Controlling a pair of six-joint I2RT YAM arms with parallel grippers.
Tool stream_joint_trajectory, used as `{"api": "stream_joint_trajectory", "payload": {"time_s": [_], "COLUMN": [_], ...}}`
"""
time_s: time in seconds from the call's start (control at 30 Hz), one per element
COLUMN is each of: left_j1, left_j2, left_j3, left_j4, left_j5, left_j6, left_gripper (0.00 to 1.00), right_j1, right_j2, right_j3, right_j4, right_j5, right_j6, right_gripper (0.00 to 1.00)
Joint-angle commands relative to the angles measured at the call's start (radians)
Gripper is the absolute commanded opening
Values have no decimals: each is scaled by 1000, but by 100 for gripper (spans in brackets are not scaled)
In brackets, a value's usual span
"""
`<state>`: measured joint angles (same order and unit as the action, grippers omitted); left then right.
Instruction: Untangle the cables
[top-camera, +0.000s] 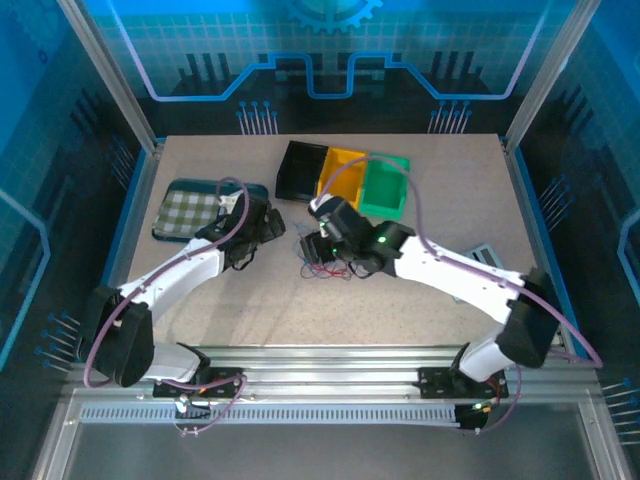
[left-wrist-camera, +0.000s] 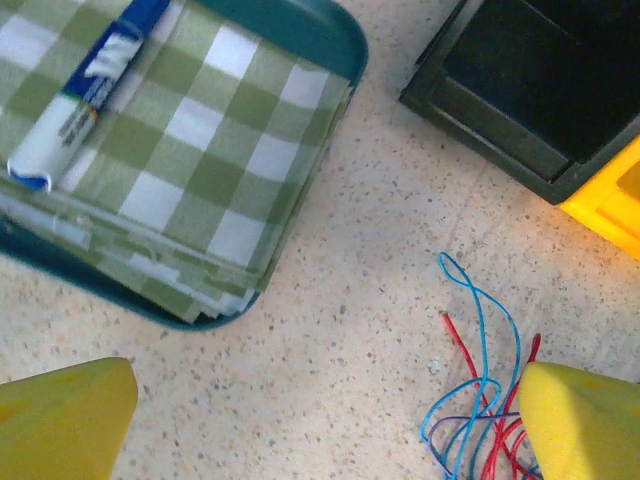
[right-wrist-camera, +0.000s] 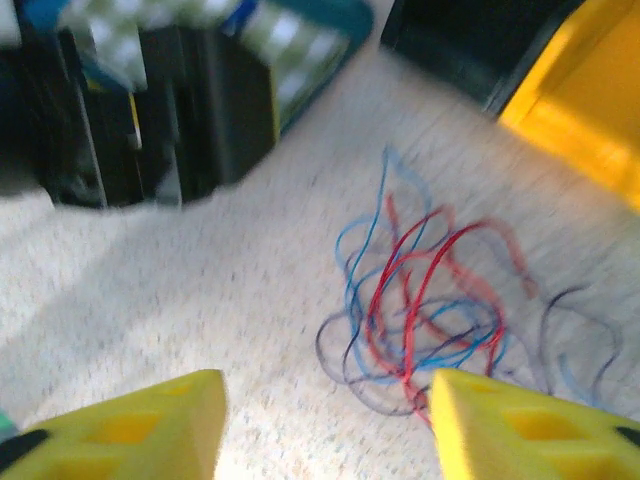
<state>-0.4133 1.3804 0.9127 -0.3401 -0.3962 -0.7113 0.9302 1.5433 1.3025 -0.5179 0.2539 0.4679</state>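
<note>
Left arm's fingers (left-wrist-camera: 60, 420) are spread wide over the surface (left-wrist-camera: 350, 330) with nothing between them. The cables (left-wrist-camera: 480, 400), a wispy red, blue and dark tangle, lie loose on the surface between the two arms, well below the left fingertips. Right arm's fingers (right-wrist-camera: 530, 430) stand apart too, empty, tangle just ahead, no strand touching either tip.

The danger, I'd say: pinch a whole bunch instead of one wire and any pull tightens the knot or drags the lot. Both arms crowd one spot, so they could bump.

On the left, close by, a teal tray (left-wrist-camera: 330, 40) holds a checked cloth (left-wrist-camera: 200, 150) and a marker (left-wrist-camera: 85, 90). Behind sit the black bin (top-camera: 300, 170), yellow bin (top-camera: 340, 172) and green bin (top-camera: 385, 190), near enough to snag a loop.
</note>
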Motion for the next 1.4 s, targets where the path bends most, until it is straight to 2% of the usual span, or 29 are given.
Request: {"api": "stream_joint_trajectory", "payload": {"time_s": [0.0, 0.07, 0.13, 0.3, 0.53, 0.67, 0.8, 0.9, 1.37], "left_j1": [-12, -11, -11, -10, -6, 2, 56, 68, 69], "left_j2": [6, 9, 14, 37, 11, -6, -53, -83, -103], "left_j3": [-11, -9, -12, -45, -119, -144, -225, -236, -224], "left_j4": [-46, -43, -9, 159, 330, 282, 339, 315, 279], "left_j5": [6, 17, 63, 312, 460, 400, 423, 398, 384], "left_j6": [-117, -117, -87, -7, -69, -132, -207, -205, -190], "left_gripper": [99, 99, 99, 99, 99, 99, 99, 99, 99], "right_j1": [24, 11, -22, -101, -149, -168, -197, -208, -210], "right_j2": [64, 95, 105, 89, 142, 173, 197, 223, 337], "right_j3": [57, 76, 57, -21, -4, 20, 33, 43, 136], "right_j4": [-142, -180, -175, -56, 13, 27, 32, 45, 15], "right_j5": [-23, 8, -18, -123, -207, -238, -252, -262, -254], "right_j6": [32, 49, 92, 148, 196, 208, 224, 217, 192], "right_gripper": [49, 44, 41, 36, 28, 28, 33, 37, 37]}}
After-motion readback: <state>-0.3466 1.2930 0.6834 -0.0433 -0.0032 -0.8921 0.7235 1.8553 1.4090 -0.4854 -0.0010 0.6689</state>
